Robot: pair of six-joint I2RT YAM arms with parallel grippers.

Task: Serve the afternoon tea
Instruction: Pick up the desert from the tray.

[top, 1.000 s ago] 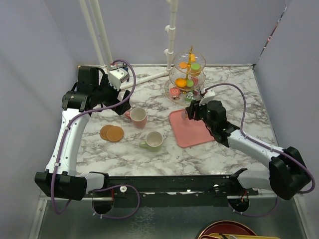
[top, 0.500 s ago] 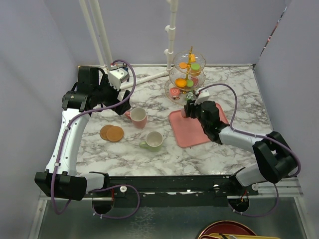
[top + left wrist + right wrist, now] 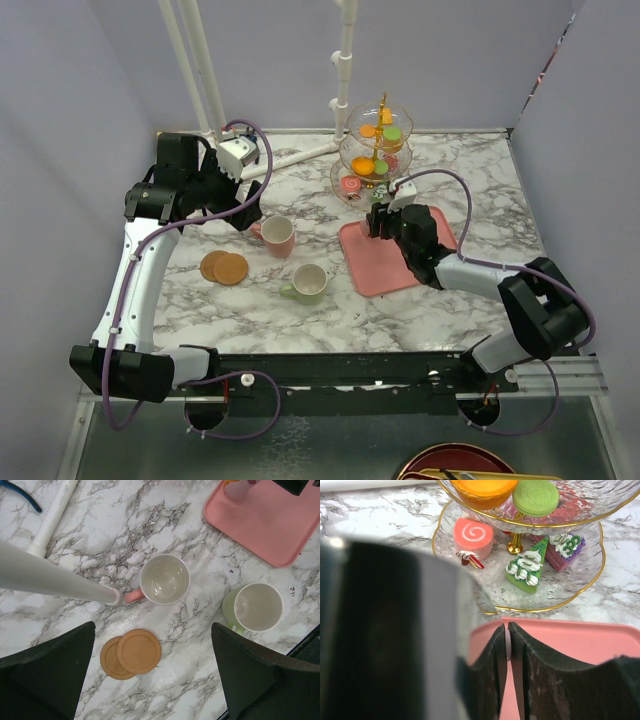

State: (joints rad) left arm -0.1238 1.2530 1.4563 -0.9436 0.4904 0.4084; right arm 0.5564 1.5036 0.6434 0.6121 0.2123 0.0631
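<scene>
The three-tier glass stand [image 3: 352, 118] with its gold stem stands at the back, loaded with macarons and cakes. Its bottom tier [image 3: 590, 587] holds a pink swirl roll [image 3: 473, 536] and a green cake wedge [image 3: 526, 570]. My right gripper [image 3: 375, 222] hovers over the pink tray's [image 3: 385, 265] far corner, just in front of the stand. In the right wrist view the right gripper [image 3: 508, 635] is part open over a thin pale-pink piece. The pink mug [image 3: 277, 235], green mug [image 3: 309, 283] and two overlapping brown coasters [image 3: 224, 267] sit on the marble. My left gripper [image 3: 153, 625] hangs open high above them.
A white pipe [image 3: 300, 155] lies on the marble at the back left, and upright white posts [image 3: 345, 60] rise behind the stand. A blurred grey and dark mass fills the left of the right wrist view. A black rail [image 3: 350, 370] runs along the table's near edge.
My right arm has folded inward, and its gripper has shifted a little left along the tray's far edge towards the stand. The left arm, mugs and coasters have not moved.
</scene>
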